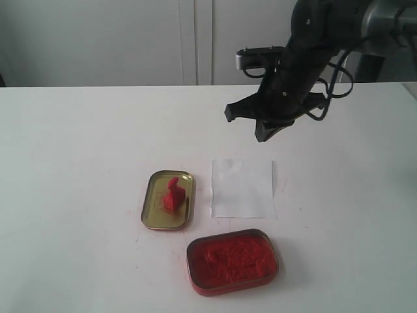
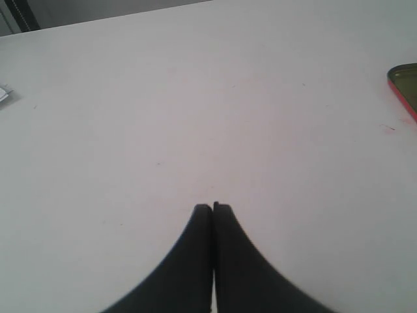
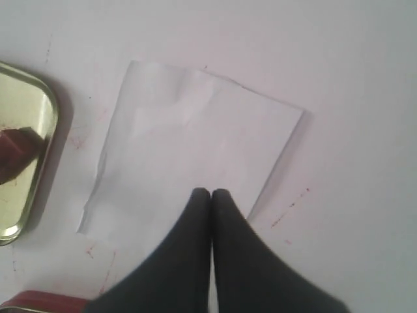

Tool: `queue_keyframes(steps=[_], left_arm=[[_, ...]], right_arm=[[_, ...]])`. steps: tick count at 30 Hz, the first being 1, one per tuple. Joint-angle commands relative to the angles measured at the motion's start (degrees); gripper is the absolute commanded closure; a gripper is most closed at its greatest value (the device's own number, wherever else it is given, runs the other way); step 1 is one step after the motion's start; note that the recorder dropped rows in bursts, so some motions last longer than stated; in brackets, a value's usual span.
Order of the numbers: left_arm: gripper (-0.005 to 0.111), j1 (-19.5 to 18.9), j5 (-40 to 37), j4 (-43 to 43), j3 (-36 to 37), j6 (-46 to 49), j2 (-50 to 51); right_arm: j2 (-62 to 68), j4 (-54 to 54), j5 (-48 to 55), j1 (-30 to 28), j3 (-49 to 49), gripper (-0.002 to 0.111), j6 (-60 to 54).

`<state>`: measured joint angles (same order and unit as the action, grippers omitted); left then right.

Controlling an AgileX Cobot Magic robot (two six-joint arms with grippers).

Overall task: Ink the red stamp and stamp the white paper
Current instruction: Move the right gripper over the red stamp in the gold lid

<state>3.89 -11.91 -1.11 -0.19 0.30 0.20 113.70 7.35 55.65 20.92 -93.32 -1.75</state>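
Observation:
The red stamp stands upright inside a gold tin lid left of centre; the right wrist view catches only its edge. To the right of that lid lies the white paper, flat on the table, also filling the right wrist view. A rectangular red tin of ink paste sits in front of both. My right gripper hangs shut and empty in the air above the paper's far edge. My left gripper is shut over bare tabletop and does not show in the exterior view.
The white table carries faint red smudges beside the paper. A corner of the gold tin lid shows at the edge of the left wrist view. A white cabinet wall stands behind the table.

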Motion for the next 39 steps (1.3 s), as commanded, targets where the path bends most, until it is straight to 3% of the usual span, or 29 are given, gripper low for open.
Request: queue_keyframes(steps=[1,20,31,39], left_arm=[[0.107,-0.04,-0.1,0.15,0.19,0.16,-0.2],[0.107,-0.04,-0.1,0.15,0.19,0.16,-0.2],[0.107,-0.04,-0.1,0.15,0.19,0.16,-0.2],[0.107,-0.04,-0.1,0.15,0.19,0.16,-0.2]], right_arm=[[2.71,0.42,2.75,1.65,-4.45,0.108,-1.11],[13.25,3.47,12.12,7.22,-20.94,0.108,-11.57],[13.87,3.76,10.81,10.94,-22.02,0.108,-30.47],[13.87,4.79,9.56,14.01,-22.02,0.108,-50.98]])
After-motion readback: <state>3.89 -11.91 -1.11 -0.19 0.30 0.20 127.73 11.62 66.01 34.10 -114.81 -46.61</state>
